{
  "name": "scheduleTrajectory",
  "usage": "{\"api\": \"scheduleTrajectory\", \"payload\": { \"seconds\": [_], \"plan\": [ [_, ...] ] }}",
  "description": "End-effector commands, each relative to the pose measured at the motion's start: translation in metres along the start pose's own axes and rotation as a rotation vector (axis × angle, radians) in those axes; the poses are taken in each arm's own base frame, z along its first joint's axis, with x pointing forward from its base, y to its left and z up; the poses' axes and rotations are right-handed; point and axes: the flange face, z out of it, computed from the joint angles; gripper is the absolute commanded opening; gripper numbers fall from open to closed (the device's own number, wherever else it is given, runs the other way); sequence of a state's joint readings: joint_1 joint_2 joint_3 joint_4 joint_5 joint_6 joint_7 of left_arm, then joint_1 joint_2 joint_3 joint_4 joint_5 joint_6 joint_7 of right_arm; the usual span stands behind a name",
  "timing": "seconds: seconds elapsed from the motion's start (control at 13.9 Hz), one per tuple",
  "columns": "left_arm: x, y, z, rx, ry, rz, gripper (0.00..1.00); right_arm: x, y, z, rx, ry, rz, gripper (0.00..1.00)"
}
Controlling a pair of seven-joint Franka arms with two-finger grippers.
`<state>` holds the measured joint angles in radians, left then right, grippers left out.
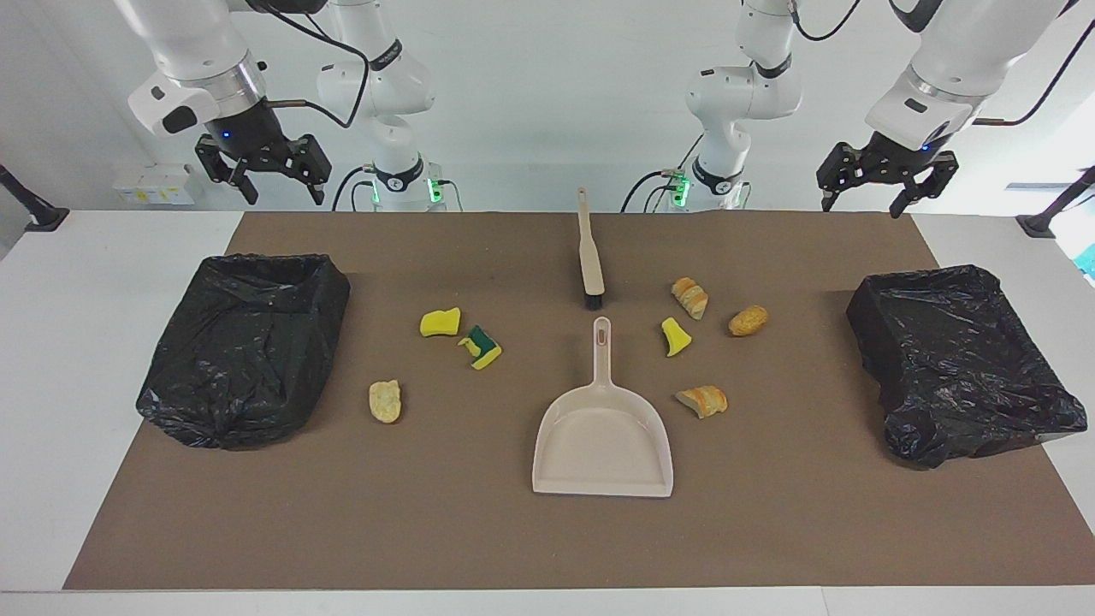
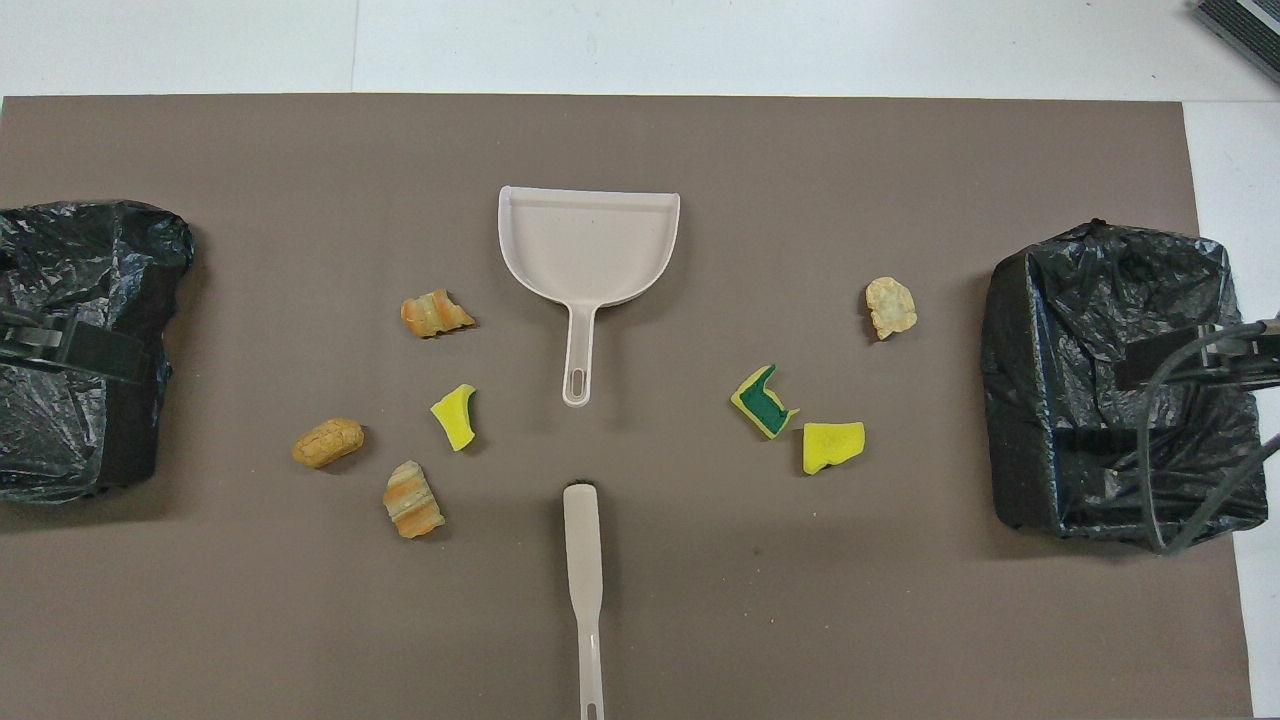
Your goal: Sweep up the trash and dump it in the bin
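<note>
I work in a robotics lab: my two arm bases (image 1: pixel 398 171) bolted along a white table's (image 1: pixel 103 342) edge, cables trailing.

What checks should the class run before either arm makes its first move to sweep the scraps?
1. Both arms waiting up off the mat: left gripper open, right gripper open. Ok.
2. Brush free on the mat, handle toward the robots. Ok.
3. Dustpan lying flat, empty, handle toward the brush. Ok.
4. All seven scraps in plain sight on the mat, none swept yet. Ok.
5. A bin at each end of the table, bag-lined. Ok.
6. Bins empty inside: cannot tell.
</note>
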<state>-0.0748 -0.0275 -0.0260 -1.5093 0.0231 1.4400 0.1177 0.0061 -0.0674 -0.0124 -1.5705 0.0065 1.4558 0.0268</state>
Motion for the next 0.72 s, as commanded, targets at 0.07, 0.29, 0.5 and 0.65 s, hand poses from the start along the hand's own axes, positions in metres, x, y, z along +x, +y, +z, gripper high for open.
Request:
{"api": "scheduleTrajectory", "payload": {
  "seconds": [0.07,0.29,0.5,0.65],
  "plan": [
    [-0.0047,-0.0028,-0.0013,-0.007,0.017,-0.004,1.00,-0.0073,0.0081,0.0005,0.015,-0.003,0.011,1.00],
    [-0.0062,-0.0090,-0.0011,-0.016,0.016,-0.019,1.00,-0.0084,0.0083,0.0016,0.013,-0.011,0.014,1.00],
    [-0.0057,-0.0044,-0.0026,-0.013,0.019,-0.013,1.00,-0.0108,0.0081,0.0019,0.009,-0.005,0.015,1.00],
    [-0.0058,-0.0052,-0.0032,-0.013,0.020,-0.008,1.00,-0.0117,0.0056,0.0031,0.010,-0.006,0.013,1.00]
  ]
}}
